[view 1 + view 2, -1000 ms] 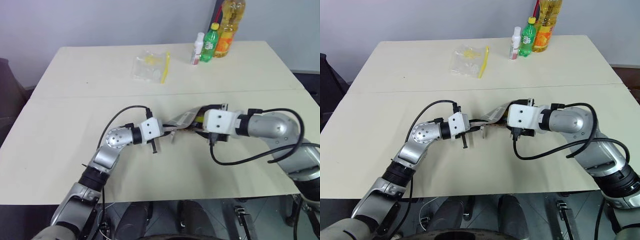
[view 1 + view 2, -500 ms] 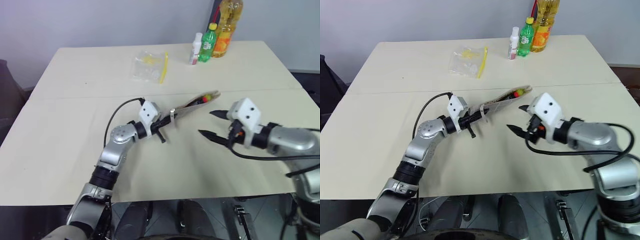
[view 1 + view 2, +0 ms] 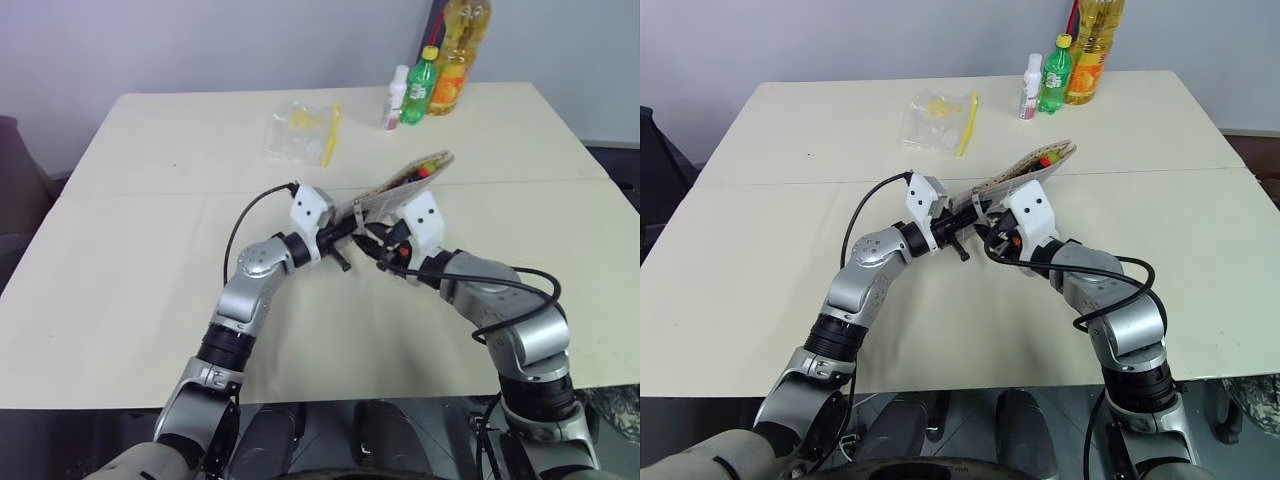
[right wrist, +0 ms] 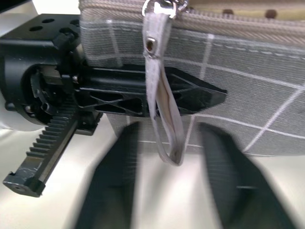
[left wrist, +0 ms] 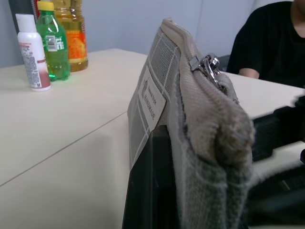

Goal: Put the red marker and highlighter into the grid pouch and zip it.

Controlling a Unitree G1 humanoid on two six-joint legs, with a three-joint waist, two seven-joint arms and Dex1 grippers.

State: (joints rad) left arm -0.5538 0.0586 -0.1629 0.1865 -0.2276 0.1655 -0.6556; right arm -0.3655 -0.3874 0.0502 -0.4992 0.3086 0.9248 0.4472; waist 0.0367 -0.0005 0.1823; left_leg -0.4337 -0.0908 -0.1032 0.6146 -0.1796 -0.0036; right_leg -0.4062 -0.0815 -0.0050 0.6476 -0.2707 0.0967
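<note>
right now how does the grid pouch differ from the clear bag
The grid pouch is grey checked fabric; the clear bag is see-through plastic with a yellow strip. The left claw holds the pouch tilted above the table; the bag lies flat on it.

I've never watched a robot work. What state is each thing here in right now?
grid pouch: lifted off the table, tilted, far end open.
red marker: inside the pouch.
highlighter: inside the pouch.
left tool: shut on the pouch.
right tool: fingers apart around the zipper strap.
green bottle: upright, capped.
</note>
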